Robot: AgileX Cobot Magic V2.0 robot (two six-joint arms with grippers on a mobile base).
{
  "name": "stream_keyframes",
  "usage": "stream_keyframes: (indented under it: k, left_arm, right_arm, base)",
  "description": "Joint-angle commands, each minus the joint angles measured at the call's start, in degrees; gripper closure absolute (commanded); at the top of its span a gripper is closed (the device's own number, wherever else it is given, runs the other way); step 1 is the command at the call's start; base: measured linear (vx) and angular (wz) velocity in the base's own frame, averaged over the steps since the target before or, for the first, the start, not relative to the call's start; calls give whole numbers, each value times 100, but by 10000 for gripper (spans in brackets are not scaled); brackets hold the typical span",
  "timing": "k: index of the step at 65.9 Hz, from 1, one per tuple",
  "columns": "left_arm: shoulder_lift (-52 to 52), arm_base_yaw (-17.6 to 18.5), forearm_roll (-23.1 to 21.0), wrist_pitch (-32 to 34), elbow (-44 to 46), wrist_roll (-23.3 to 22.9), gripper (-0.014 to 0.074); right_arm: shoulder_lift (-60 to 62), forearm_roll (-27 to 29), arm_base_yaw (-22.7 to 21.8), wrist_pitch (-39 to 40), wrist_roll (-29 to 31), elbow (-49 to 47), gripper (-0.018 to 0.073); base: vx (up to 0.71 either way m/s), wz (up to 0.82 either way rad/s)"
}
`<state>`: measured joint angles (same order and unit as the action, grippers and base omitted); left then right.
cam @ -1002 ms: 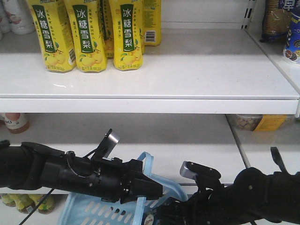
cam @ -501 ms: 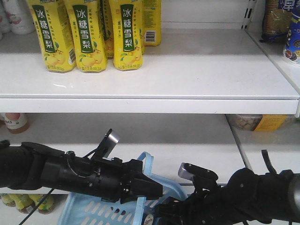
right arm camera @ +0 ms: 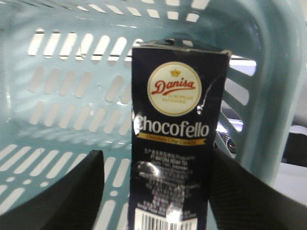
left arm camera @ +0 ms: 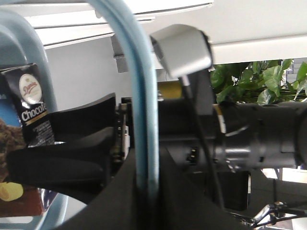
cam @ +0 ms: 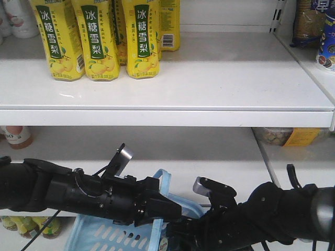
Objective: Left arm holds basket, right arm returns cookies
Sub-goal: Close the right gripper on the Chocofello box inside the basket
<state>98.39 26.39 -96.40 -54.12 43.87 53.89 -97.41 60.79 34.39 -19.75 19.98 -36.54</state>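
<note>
White shelf (yellow cartons); left jaws clamp basket, right jaws apart around cookies

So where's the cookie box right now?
In the right wrist view the cookie box stands centre frame inside the blue basket, between the fingers of the right gripper.

"Danisa" and "Chocofello" are seen printed on the navy cookie box; "冰糖雪梨" is displayed on the yellow drink cartons.
</note>
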Motion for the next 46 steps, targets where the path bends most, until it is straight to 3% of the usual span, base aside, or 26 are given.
stream_keyframes:
  k: [1, 22, 46]
  left_arm:
    - [-297, 2, -295, -274, 149, 204, 603]
    - [-297, 2, -295, -274, 149, 204, 603]
    - [-297, 2, -295, -274, 149, 204, 603]
  right_arm:
    - [-34, 129, 4, -44, 174, -124, 109]
    - [-437, 439, 4, -35, 655, -124, 127]
    - [-726, 1064, 4, -54, 1373, -124, 233]
  base:
    - [0, 0]
    - [0, 0]
    - [0, 0]
